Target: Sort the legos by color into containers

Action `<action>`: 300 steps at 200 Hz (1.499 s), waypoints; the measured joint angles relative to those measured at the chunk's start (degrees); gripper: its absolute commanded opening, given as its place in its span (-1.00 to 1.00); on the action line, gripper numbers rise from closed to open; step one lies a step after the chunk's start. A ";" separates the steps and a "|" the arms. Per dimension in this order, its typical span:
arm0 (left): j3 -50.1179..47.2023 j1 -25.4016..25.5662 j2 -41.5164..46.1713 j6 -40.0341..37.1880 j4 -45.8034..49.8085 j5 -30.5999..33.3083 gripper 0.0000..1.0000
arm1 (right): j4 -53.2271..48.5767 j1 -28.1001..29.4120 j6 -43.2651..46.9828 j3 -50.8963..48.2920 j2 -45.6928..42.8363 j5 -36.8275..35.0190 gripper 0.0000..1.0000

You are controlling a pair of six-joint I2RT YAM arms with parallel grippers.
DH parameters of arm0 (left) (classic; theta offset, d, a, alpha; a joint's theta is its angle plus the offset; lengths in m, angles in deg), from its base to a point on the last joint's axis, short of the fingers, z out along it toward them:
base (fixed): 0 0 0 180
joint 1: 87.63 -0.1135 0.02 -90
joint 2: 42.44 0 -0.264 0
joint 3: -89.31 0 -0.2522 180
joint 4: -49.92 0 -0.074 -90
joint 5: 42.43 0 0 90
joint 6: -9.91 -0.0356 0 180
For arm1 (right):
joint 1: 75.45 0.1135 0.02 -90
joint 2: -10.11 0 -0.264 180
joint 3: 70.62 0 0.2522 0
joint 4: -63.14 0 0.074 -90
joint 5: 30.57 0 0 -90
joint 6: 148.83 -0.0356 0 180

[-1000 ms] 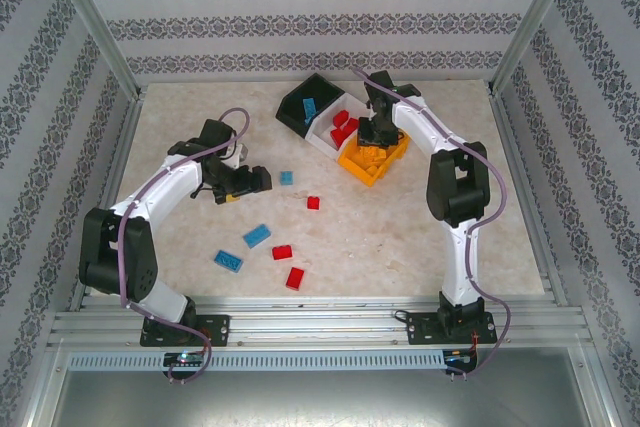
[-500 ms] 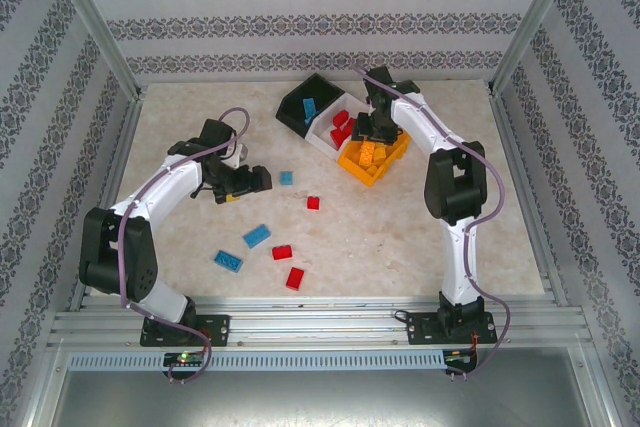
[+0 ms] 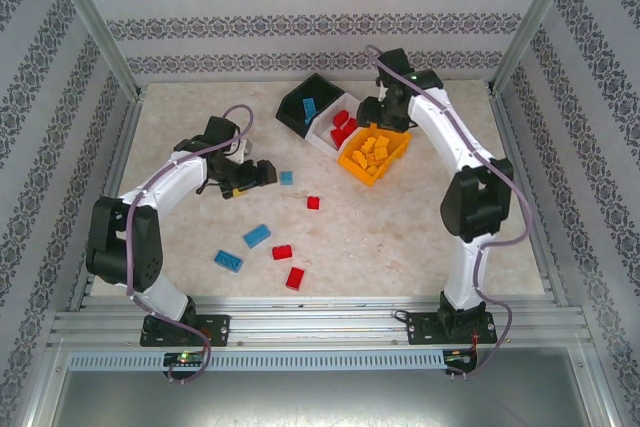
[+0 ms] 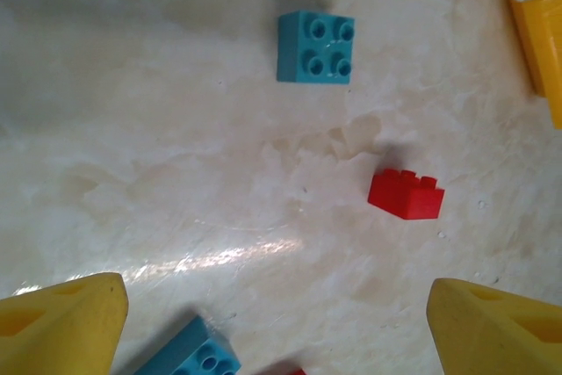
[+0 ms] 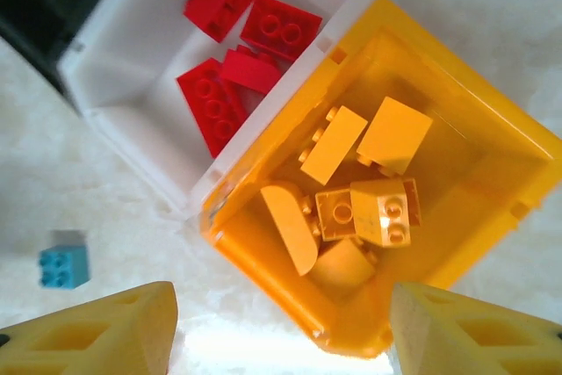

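On the worktop [image 3: 420, 237], 6 loose legos [image 3: 257, 235] are scattered, 3 blue and 3 red. The left jaws are held spread and empty, just beside the small blue brick [image 4: 315, 46], and a red brick [image 4: 405, 195] is set near it. The right jaws, likewise spread with nothing between them, are poised above the orange bin [image 5: 479, 160], where the orange-yellow bricks [image 5: 369, 208] are gathered. Red ones are kept in the white bin [image 5: 132, 72] and a blue one in the black bin [image 3: 320, 89].

Several slips can be foreseen. If the left jaws are closed off-centre, the blue brick could be pushed across the smooth worktop rather than gripped. Because the 3 bins are joined, a brick released slightly off could be dropped into the wrong colour. Should the blue brick be carried to the black bin while the right arm is kept over the row, the 2 arms could be brought into contact.
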 measured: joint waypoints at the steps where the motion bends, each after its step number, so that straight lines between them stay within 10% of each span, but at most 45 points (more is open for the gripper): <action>1: 0.00 0.00 -0.02 0.04 -0.07 -0.04 0.81 | 0.00 0.00 -0.02 -0.17 -0.37 0.11 0.36; 199: -10.21 0.57 7.08 13.53 -23.02 -3.34 1.00 | 13.09 1.18 -13.60 -42.77 -22.08 21.00 0.55; 300: -11.06 2.14 19.65 15.04 -8.07 11.69 1.00 | 6.05 17.46 -7.48 -24.68 -0.48 16.52 0.52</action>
